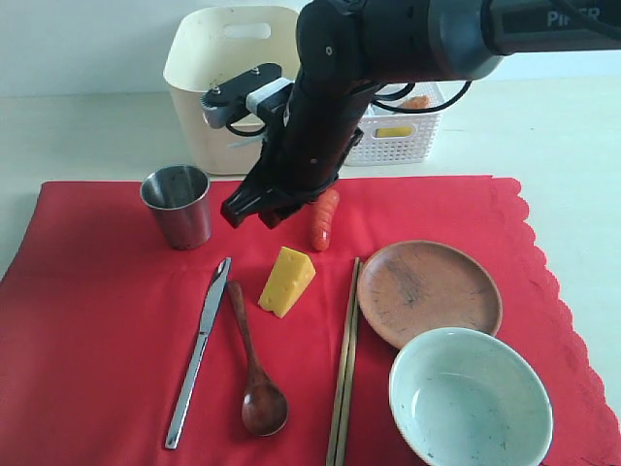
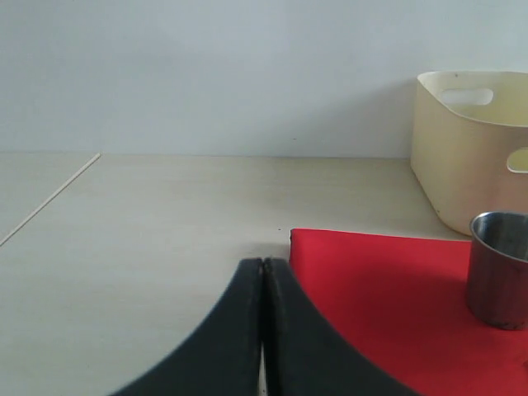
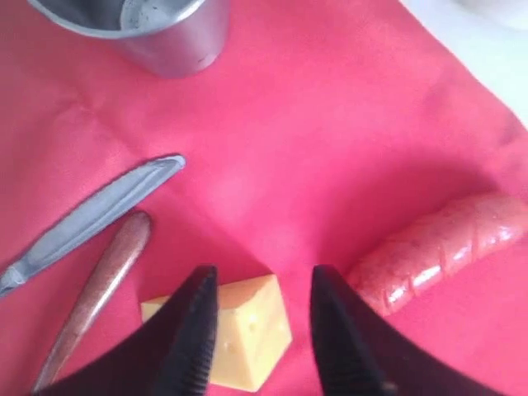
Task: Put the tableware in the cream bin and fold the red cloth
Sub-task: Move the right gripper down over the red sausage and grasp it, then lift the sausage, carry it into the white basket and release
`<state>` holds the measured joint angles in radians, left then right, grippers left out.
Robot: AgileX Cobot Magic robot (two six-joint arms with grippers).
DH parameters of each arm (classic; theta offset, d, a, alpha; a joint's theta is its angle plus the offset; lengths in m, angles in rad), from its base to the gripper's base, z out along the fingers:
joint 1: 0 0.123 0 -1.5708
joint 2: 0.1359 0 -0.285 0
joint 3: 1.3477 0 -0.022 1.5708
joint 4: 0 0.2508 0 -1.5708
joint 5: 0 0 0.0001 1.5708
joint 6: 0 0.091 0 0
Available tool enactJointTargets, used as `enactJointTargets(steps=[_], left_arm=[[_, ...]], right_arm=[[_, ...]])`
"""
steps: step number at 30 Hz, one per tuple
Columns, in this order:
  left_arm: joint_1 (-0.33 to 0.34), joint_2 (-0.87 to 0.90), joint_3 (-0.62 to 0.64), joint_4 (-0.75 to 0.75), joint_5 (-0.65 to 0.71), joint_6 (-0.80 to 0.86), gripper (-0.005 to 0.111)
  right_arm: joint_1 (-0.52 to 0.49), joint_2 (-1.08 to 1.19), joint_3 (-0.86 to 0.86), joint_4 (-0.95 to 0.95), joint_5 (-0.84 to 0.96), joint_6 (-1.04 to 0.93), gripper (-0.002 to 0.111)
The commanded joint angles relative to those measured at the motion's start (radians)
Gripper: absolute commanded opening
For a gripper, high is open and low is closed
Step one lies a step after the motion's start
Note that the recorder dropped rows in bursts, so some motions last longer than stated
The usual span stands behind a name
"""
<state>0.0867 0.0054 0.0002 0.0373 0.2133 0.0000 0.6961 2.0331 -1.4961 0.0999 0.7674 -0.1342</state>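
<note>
Tableware (image 1: 427, 291) all on unfolded cloth (image 1: 87, 320) | bin (image 1: 194, 136), 12 o'clock | right gripper (image 3: 262, 285) parted over cheese (image 1: 286, 282) | left gripper (image 2: 262, 272) clenched, empty

A pale, light-wood tabletop (image 1: 87, 136) is serving as the only furniture in view, its faint grain running across the surface. A plain, whitish wall (image 1: 78, 39) is rising directly behind it, meeting the table's far edge in a straight horizontal line. In the left wrist view the wall is appearing cool grey-blue, and a thin seam (image 2: 49, 200) is crossing the tabletop diagonally toward that line. Soft, even light is falling over the scene, casting only diffuse shadows and brightening the tabletop toward the right of the exterior view.
</note>
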Motion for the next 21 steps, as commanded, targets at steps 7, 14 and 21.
enactJointTargets(steps=[7,14,21], left_arm=[[0.001,-0.005,0.0,-0.008,-0.003,0.0,0.0],[0.001,-0.005,0.0,-0.008,-0.003,0.0,0.0],[0.001,-0.005,0.0,-0.008,-0.003,0.0,0.0]], right_arm=[[0.002,-0.009,0.003,0.004,0.003,-0.061,0.073],[-0.001,0.025,0.003,-0.112,-0.056,0.161,0.073],[-0.007,0.095,0.003,-0.529,-0.109,0.703,0.073]])
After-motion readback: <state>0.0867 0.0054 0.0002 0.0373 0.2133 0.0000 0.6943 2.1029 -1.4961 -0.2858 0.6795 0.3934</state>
